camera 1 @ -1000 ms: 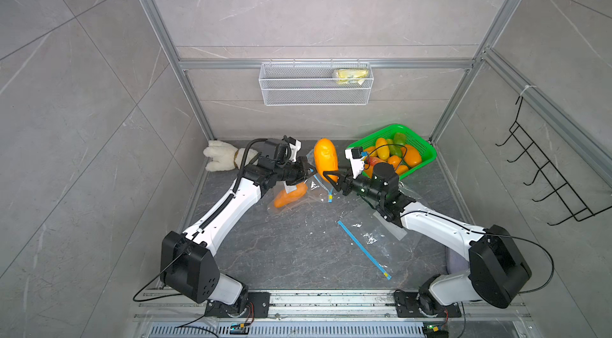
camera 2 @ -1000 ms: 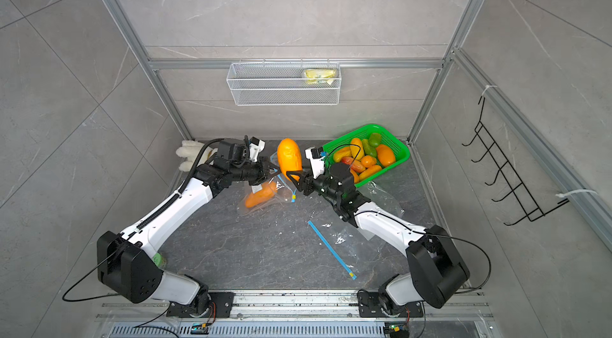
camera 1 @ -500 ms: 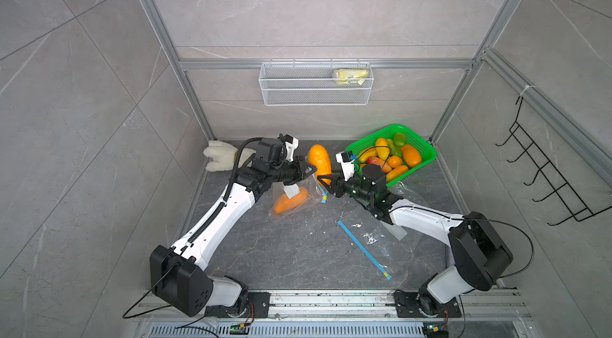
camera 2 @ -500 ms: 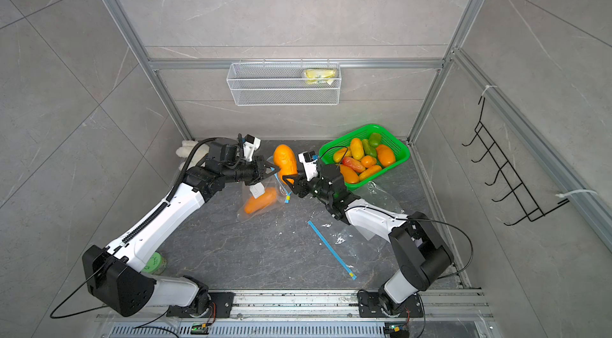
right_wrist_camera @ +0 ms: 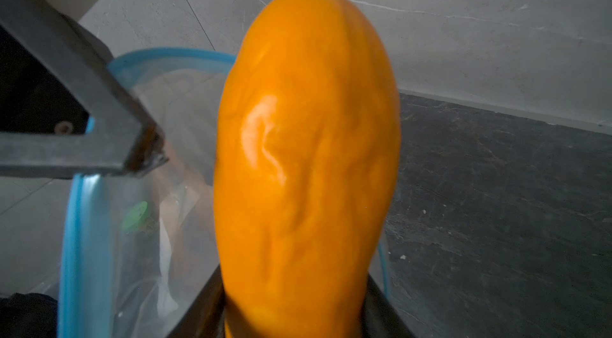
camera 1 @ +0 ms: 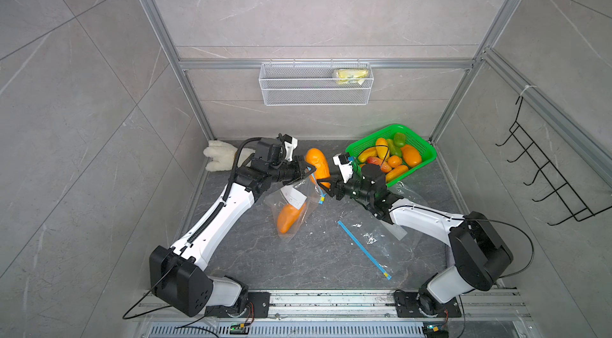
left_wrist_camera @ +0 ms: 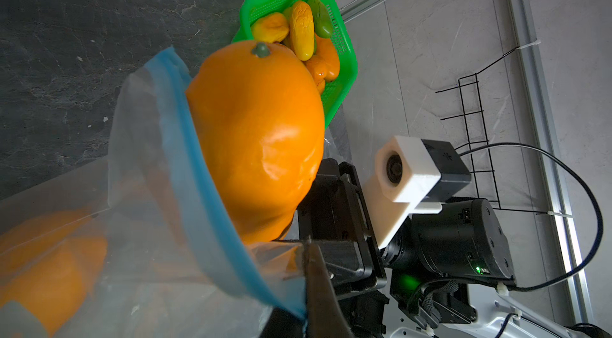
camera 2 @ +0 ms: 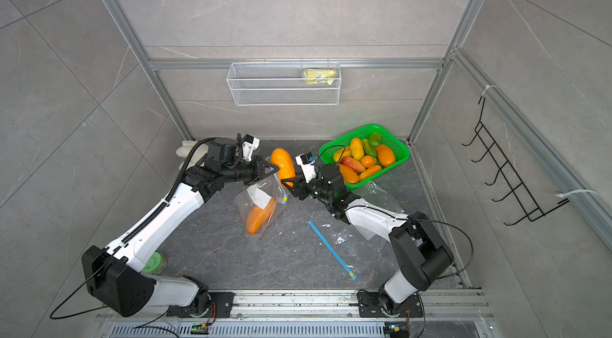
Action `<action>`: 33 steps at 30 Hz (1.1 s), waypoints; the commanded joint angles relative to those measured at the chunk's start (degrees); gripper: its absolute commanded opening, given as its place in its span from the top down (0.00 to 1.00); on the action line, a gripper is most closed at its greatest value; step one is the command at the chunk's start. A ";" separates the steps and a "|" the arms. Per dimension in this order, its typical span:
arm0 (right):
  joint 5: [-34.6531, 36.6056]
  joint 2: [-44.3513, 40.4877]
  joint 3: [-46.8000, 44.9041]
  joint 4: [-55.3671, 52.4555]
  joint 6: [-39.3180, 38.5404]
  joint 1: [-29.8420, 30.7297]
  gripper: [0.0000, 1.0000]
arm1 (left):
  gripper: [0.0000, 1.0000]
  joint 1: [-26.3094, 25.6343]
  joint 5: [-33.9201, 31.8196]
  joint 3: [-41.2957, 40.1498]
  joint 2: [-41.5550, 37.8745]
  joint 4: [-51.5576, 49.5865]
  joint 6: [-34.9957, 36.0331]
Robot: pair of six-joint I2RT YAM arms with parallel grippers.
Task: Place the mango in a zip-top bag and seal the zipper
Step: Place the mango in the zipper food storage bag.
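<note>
A large orange mango (camera 1: 317, 163) (camera 2: 283, 163) stands upright above the table, my right gripper (camera 1: 323, 185) (camera 2: 288, 187) shut on its lower end. In the right wrist view the mango (right_wrist_camera: 304, 154) fills the middle, between the fingers of the right gripper (right_wrist_camera: 294, 306). The clear zip-top bag (camera 1: 298, 194) (camera 2: 265, 192) with a blue zipper rim (left_wrist_camera: 198, 167) (right_wrist_camera: 82, 237) hangs open from my left gripper (camera 1: 306, 171) (camera 2: 270, 171) (left_wrist_camera: 308, 253), which is shut on its rim. The mango's lower end sits at the bag's mouth. Another orange mango (camera 1: 287, 219) (camera 2: 260, 217) lies inside the bag.
A green basket (camera 1: 425, 162) of fruit stands at the back right. A second clear bag (camera 1: 390, 220) lies flat to the right, its blue zipper strip (camera 1: 362, 248) in front. A plush toy (camera 1: 220, 159) lies back left, a green-lidded jar (camera 2: 154, 262) front left.
The right gripper has brought the mango slightly left and down towards the bag's mouth. The left arm has shifted, and the bag now hangs more steeply from its gripper.
</note>
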 commanded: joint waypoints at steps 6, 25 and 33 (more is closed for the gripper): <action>-0.64 -7.47 11.84 -39.69 -18.58 0.33 0.84 | 0.95 1.17 1.00 1.27 -2.04 -2.18 4.16; -2.01 -7.99 23.03 -65.84 -17.61 2.17 0.83 | 0.98 0.71 8.29 14.88 5.35 -16.85 24.41; 2.84 -5.77 25.00 -60.77 3.02 2.38 0.85 | 0.97 0.04 5.90 6.72 1.14 -14.39 24.95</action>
